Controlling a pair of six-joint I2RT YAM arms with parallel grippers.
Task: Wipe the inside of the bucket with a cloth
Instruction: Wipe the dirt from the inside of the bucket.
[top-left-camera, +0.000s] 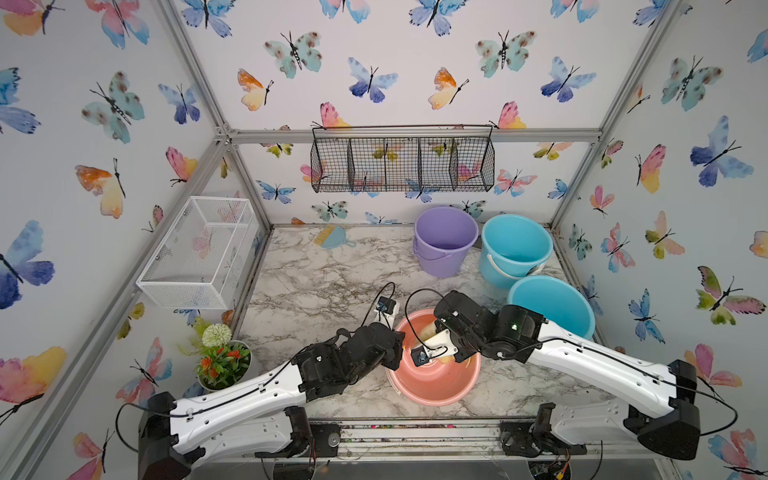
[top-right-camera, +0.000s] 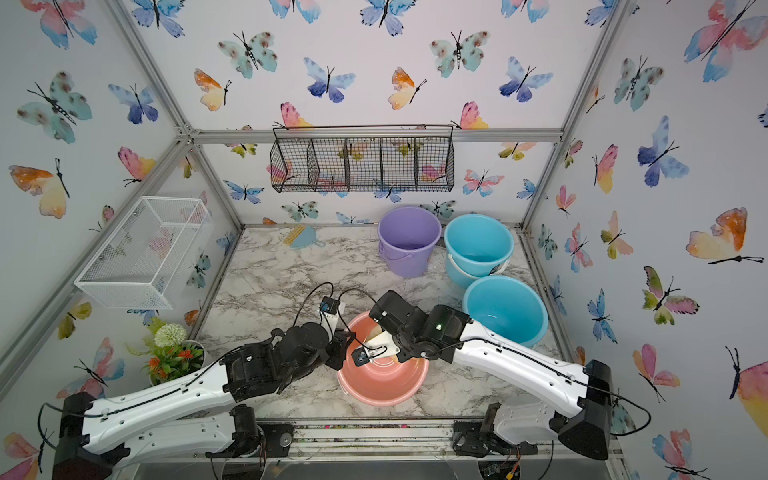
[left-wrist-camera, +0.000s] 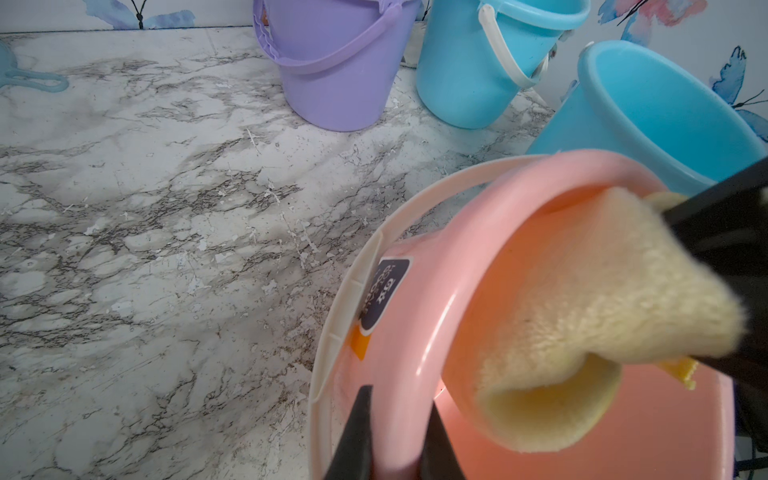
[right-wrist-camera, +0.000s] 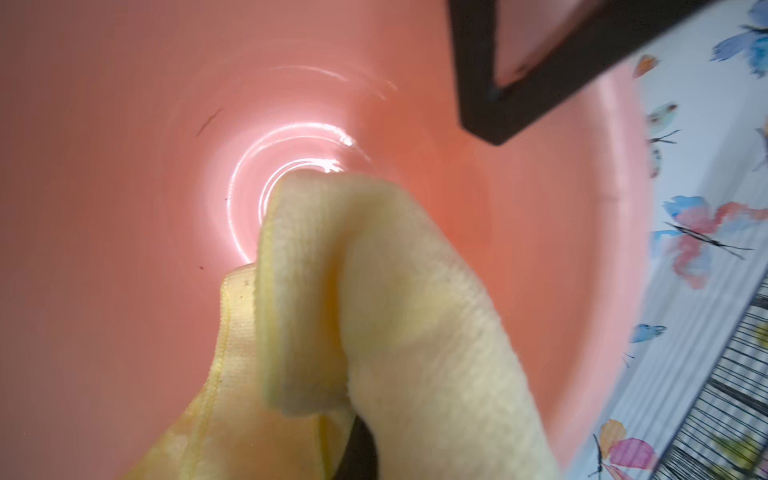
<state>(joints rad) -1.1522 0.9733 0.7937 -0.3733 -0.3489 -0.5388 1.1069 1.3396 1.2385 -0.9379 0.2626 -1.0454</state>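
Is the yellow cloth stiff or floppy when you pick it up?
Probably floppy: the cloth droops and curls over itself inside the pink bucket. It is likely light and soft too, judging by its fuzzy pile, which should make it grippy rather than slippery.

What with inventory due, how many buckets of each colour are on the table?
Purple bucket: 1
Blue buckets, far and near: 2
Pink bucket: 1
Total: 4

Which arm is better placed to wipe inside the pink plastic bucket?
Right: the right gripper holds the pale yellow terry cloth inside the pink plastic bucket, while the left gripper clamps the rim.
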